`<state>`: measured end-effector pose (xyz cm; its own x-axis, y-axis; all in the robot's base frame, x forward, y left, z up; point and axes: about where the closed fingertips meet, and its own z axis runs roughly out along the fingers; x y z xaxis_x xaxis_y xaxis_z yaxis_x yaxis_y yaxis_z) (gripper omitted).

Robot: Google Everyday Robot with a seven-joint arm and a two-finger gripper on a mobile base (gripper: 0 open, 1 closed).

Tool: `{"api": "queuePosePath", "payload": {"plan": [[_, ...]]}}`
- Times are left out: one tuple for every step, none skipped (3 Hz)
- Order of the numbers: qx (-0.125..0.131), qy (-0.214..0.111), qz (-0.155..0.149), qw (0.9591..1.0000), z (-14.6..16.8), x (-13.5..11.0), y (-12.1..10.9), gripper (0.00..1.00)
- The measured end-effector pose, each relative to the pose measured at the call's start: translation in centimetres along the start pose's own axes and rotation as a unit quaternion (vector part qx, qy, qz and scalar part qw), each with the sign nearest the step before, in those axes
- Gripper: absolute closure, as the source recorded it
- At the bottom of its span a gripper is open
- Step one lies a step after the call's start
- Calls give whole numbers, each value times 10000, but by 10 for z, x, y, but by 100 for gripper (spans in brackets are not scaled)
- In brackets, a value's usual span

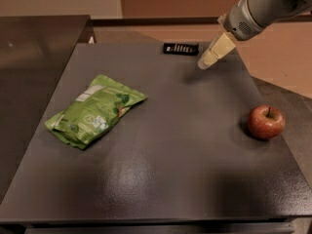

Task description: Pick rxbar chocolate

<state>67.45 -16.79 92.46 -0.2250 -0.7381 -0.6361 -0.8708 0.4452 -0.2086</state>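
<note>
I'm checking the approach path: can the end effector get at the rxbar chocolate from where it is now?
Probably yes. The end effector hovers just beside the rxbar chocolate at the far edge of the table, with nothing between them; the green pouch and apple lie well away.

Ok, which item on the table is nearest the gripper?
The rxbar chocolate, the small black bar at the far edge, beside the gripper; green pouch and apple lie farther off.
</note>
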Motion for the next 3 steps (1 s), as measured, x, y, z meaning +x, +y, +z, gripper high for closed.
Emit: {"api": "queuePosePath", "payload": {"plan": [[25,-144,323,9994,33,3,-24,0],[72,-232,529,9983,60,4,-37,0],[87,-359,720,9967,80,1,-43,0]]}}
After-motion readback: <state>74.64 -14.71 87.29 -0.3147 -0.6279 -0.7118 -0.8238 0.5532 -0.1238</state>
